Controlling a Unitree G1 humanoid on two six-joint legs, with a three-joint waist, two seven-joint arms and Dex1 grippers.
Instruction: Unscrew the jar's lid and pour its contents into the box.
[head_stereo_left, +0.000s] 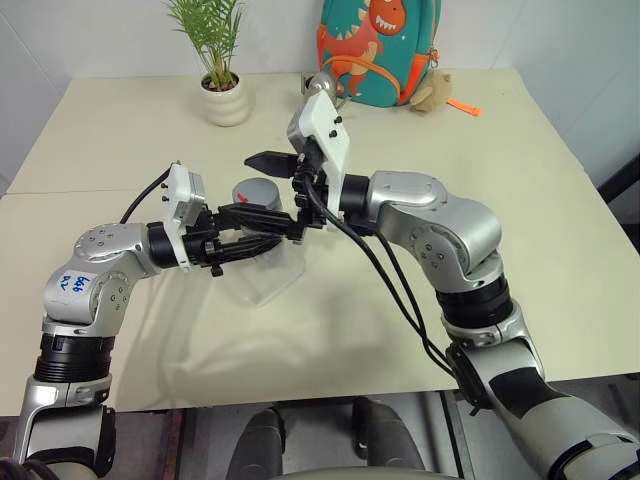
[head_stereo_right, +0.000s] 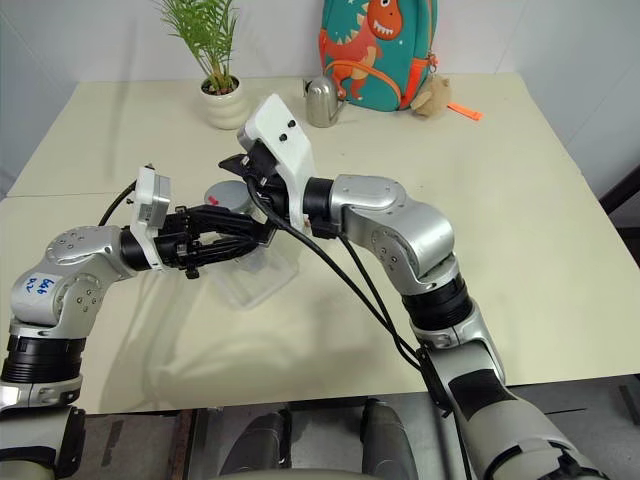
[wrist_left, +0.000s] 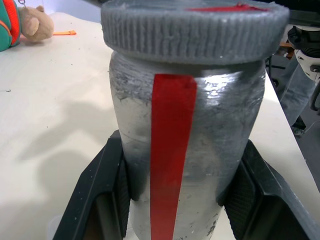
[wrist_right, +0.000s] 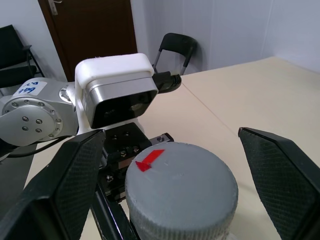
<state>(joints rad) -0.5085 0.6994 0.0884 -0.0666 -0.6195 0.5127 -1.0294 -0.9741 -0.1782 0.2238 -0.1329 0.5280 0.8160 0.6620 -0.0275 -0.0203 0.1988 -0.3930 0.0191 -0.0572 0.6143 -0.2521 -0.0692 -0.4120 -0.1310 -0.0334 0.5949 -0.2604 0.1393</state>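
Your left gripper (wrist_left: 175, 200) clamps the upright jar (wrist_left: 185, 150) mid-tabletop, over the box (head_stereo_left: 262, 285); your right gripper (wrist_right: 165, 165) straddles the lid (wrist_right: 180, 187), spread wide, empty.

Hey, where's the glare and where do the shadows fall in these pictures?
Left wrist view: a bright glare patch on the jar beside its red stripe, and soft shadows on the table. Left eye view: the arms cast diffuse shadows on the table towards the robot, around the box. Right wrist view: the lid is evenly lit.
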